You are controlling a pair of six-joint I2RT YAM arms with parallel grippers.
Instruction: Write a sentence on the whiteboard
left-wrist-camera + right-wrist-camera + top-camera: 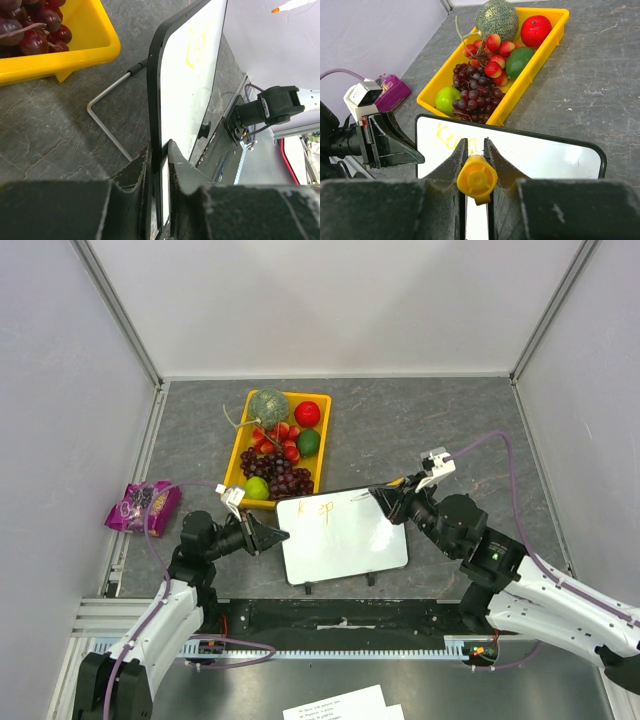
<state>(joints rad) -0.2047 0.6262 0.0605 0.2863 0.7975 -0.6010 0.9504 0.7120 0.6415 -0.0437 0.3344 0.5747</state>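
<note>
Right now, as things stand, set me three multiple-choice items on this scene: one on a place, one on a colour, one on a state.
1. Where does the purple packet lie relative to the yellow tray?
A. Inside it.
B. Left of it, apart from it.
C. Right of it, beside the right arm.

2. What colour is the writing on the whiteboard?
A. Blue.
B. Black.
C. Orange.

3. What is the left hand doing?
A. Shut on the whiteboard's left edge.
B. Open above the tray.
C. Holding a marker.

Answers:
1 B: the top view shows the packet on the table well to the tray's left.
2 C: the letters at the board's upper left are orange.
3 A: the left wrist view shows it clamped on the board's dark frame.
</note>
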